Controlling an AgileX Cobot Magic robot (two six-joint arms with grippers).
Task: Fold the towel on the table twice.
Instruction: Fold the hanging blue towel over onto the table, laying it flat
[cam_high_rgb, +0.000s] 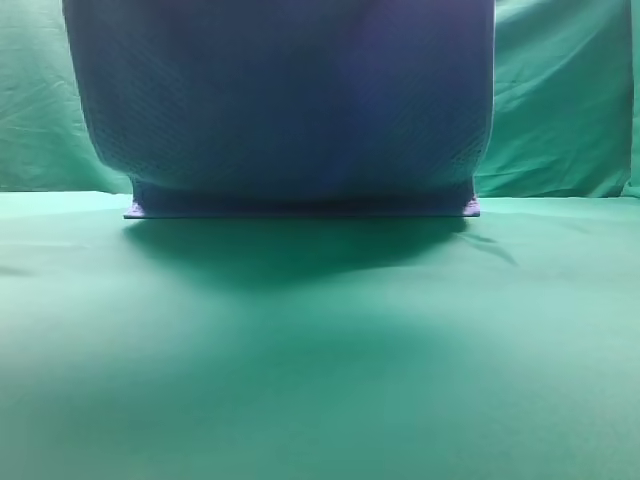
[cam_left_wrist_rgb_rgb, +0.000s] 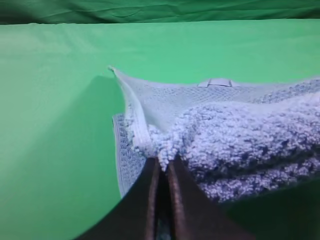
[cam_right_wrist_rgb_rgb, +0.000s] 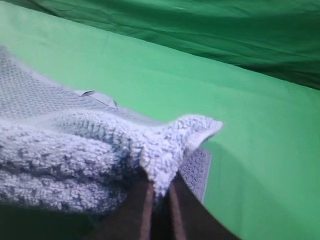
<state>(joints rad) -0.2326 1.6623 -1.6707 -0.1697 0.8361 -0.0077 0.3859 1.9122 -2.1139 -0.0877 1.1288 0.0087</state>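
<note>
1. Green everywhere: the table (cam_high_rgb: 320, 380) ran wide and smooth to a wrinkled backdrop (cam_high_rgb: 560, 110), and nothing else showed on it but the cloth.
2. And there was the towel (cam_high_rgb: 290, 100), hoisted high! In the high view it hung like a curtain, filling the upper middle, while its far edge lay flat on the table in a thin strip.
3. A dark shadow pooled on the table under the raised part, so that part was clear of the surface and only the far strip touched down.
4. Left gripper (cam_left_wrist_rgb_rgb: 162, 167) had its fingers pressed together on one corner, with bunched pile swelling out just above the tips and the pale hem running off to the left.
5. Right gripper (cam_right_wrist_rgb_rgb: 160, 187) matched it, pinched tight on the other corner, whose tip stuck out past the fingers to the right.
6. Both wrist views showed a small loop tag on the flat layer below, out toward the towel's middle.
7. Why hold it so? My read: gripping both near corners kept the lifted edge straight and taut, so it could travel over the anchored far edge without sagging or twisting.
8. Judging by the layout, this looked like the first fold in mid-carry, with neither fold yet laid down.
9. The risk as I saw it: uneven height between the two arms would skew the edges.
</note>
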